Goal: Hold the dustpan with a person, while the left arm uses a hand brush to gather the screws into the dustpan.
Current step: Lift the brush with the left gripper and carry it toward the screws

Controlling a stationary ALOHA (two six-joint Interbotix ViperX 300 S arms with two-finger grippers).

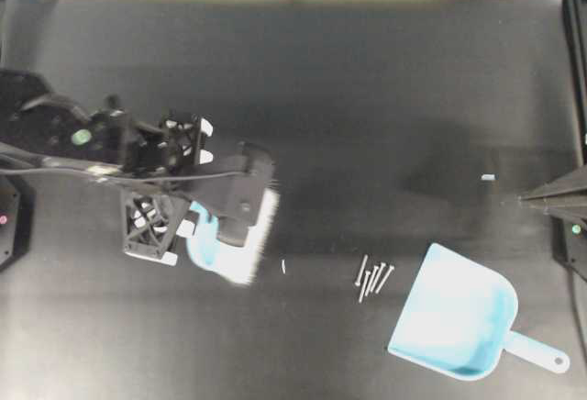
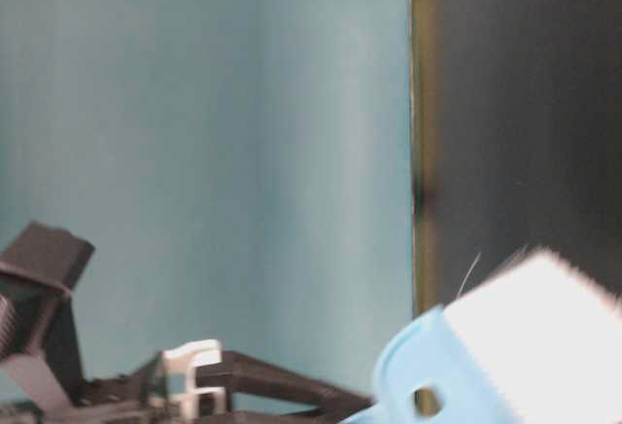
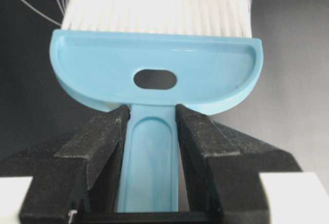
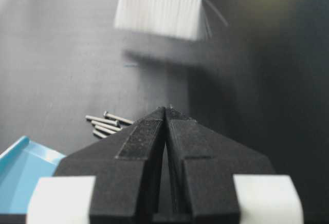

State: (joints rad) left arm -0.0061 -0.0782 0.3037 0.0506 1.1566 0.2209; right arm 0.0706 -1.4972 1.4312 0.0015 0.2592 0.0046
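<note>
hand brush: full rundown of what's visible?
The hand brush is light blue glossy plastic: a half-round head with an oval hole, a broad block of white bristles and a thin handle. A few bristles stray sideways. The left hand clamps the handle between its black fingers. The brush hangs above the dark table, left of the screws, apart from them.

No lettering, label, brand or number can be read anywhere in these views: the hand brush (image 3: pixel 154 75) shows plain blue plastic, the dustpan (image 1: pixel 454 317) is bare too, and the dark table (image 1: pixel 367 79) carries no markings.
</note>
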